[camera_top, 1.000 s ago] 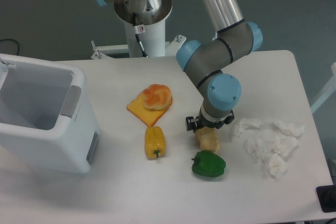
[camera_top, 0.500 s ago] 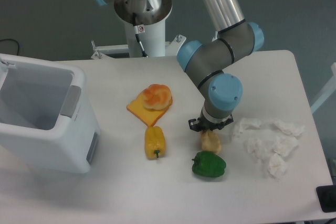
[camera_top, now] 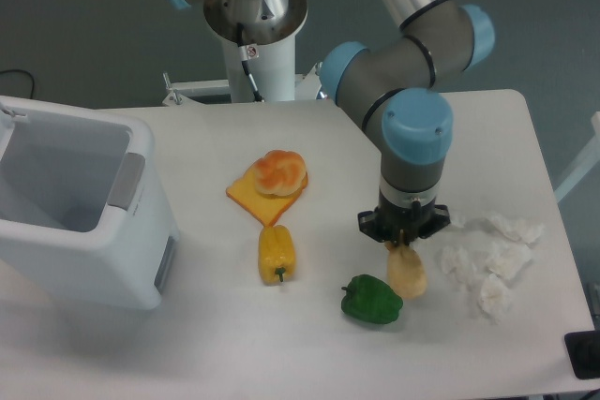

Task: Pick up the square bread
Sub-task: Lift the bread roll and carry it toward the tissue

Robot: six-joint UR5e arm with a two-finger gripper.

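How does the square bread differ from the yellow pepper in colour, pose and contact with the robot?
The square bread is pale tan; the yellow pepper is a stronger yellow. The bread hangs upright under the gripper, held at its top; the pepper lies on the table, untouched. The bread is beside the green pepper; the yellow pepper is near the orange slice. Both are similar in size.

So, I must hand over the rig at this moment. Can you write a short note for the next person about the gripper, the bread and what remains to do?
Gripper: shut on the square bread, gripping its top end; the bread hangs below it.
Position: just right of the green pepper, left of the crumpled tissues. The bread is fully clear of the table.
Done: the bread is grasped.
Left: only keep hold of it, off the table.
Not touched: bun on the orange slice, yellow pepper, white bin.
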